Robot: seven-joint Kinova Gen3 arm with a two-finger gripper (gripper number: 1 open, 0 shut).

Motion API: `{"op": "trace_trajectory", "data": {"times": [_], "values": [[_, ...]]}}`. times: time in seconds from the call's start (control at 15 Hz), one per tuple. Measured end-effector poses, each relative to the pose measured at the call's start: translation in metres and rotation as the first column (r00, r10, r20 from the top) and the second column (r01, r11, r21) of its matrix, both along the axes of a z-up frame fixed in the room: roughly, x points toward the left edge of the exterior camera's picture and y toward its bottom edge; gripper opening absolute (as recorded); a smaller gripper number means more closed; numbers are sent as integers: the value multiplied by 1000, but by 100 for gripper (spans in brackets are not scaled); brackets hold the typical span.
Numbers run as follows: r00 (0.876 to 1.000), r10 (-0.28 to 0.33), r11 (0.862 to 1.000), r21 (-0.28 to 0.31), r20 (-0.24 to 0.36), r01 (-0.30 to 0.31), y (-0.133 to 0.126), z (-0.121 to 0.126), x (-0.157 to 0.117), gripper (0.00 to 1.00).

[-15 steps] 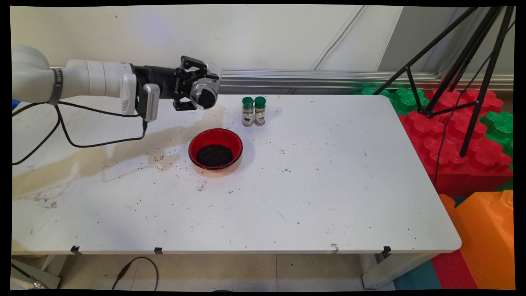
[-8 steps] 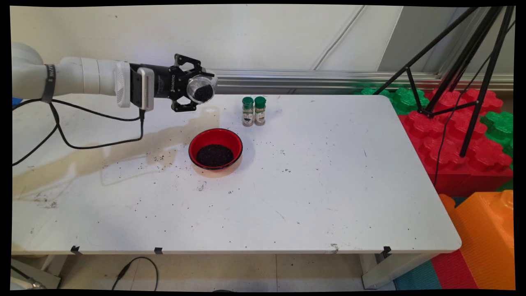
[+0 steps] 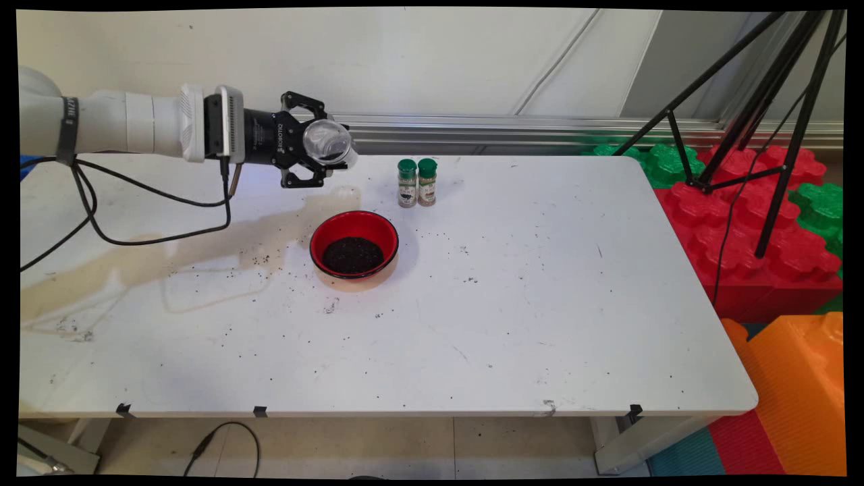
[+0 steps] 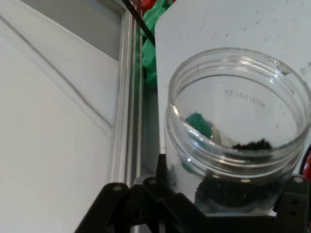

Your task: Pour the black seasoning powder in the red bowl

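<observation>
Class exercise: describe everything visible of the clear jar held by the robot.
The clear jar looks like transparent plastic, with a wide, threaded, lidless mouth. A little dark granular material lies inside. It is clamped in the black end effector, held on its side above the white table, behind and left of the red bowl.

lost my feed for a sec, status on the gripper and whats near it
Gripper shut on clear jar, held sideways above the table. Dark granules left in jar. Red bowl of dark granules below; two green-capped spice bottles upright to the right.
</observation>
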State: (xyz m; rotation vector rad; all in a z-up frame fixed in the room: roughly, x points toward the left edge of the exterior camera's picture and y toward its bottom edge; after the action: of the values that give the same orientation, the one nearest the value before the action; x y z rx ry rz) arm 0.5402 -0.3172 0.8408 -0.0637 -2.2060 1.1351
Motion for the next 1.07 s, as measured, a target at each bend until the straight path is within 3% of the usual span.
{"op": "trace_trajectory", "data": {"times": [0.33,0.53,1.07], "values": [[992,38,989,143,-122,-21,5,4,-2,0],[986,54,980,196,-160,-22,7,7,-4,0],[959,110,939,344,-261,-14,12,25,-18,0]]}}
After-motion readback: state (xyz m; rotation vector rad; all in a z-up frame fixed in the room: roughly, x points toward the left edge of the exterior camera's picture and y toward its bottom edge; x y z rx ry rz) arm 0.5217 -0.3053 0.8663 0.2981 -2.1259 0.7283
